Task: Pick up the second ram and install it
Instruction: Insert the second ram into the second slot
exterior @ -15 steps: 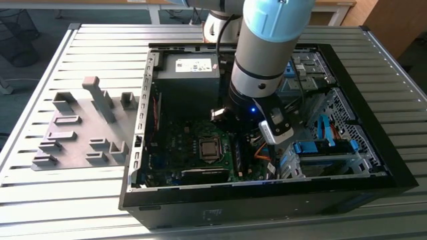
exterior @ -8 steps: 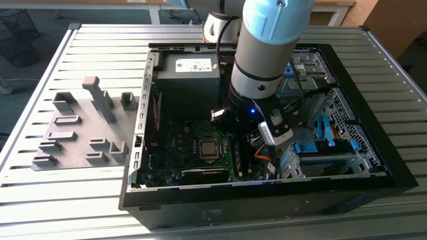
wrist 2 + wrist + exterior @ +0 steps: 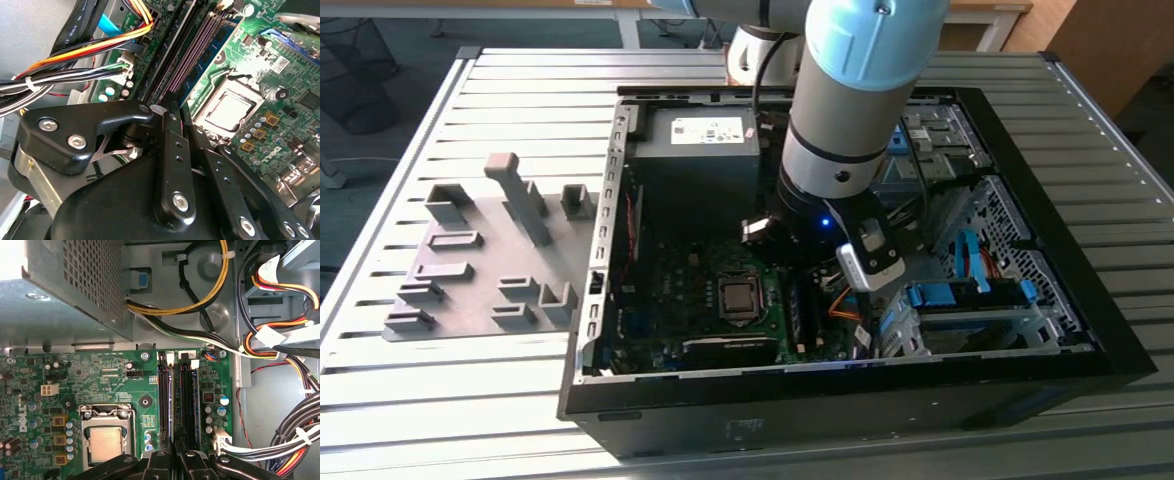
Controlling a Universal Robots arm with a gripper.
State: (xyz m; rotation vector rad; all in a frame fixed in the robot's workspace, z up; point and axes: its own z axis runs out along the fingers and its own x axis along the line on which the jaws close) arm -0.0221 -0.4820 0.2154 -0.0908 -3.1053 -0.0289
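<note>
In both wrist views the black, bolted gripper (image 3: 172, 117) hangs low over the green motherboard (image 3: 260, 65), its jaws pressed close together on the top edge of the long, thin, dark second ram (image 3: 186, 405), which stands on edge in one of the memory slots beside the silver square processor (image 3: 105, 437). Beyond lie bundled coloured cables (image 3: 280, 285). In the exterior view the grey and blue arm (image 3: 854, 110) reaches down into the open black computer case (image 3: 854, 400) on the slatted metal table (image 3: 454, 400).
</note>
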